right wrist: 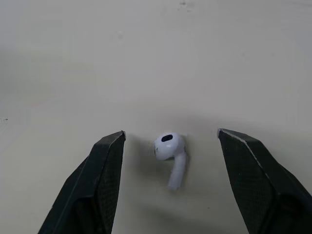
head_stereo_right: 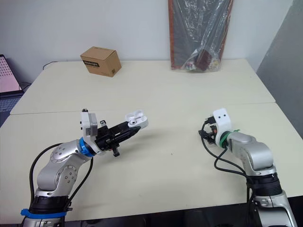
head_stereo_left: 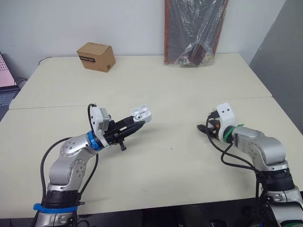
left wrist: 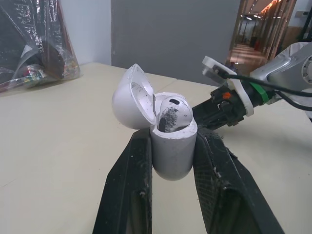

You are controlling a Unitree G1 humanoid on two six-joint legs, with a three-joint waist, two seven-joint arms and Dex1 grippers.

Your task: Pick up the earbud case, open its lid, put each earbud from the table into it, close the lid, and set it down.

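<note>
The left gripper (head_stereo_left: 140,124) is clamped on the body of the earbud case (left wrist: 173,151), holding it up over the tabletop (head_stereo_left: 165,175) on the left side, lid (left wrist: 129,100) swung open. One earbud (left wrist: 173,113) already sits in its slot. The second earbud (right wrist: 170,146) lies flat on the tabletop to the right, and the right gripper (head_stereo_left: 203,127) is down at it with its fingers (right wrist: 105,161) spread wide, one on each side and neither touching.

So the job in hand looks like picking up that last earbud. From where I'm standing, the trick is to close slowly and evenly so both fingers meet it together; if one arrives first, something that light and smooth will skid or spin away. I'd take it across the rounded head, leaving the stem free to go down into the case. The fingers should sit low enough to catch it rather than ride over the top. A light squeeze is plenty, since too much may squirt it out. Then lift straight up before heading left toward the open case, which needs to be kept steady with its lid back.
</note>
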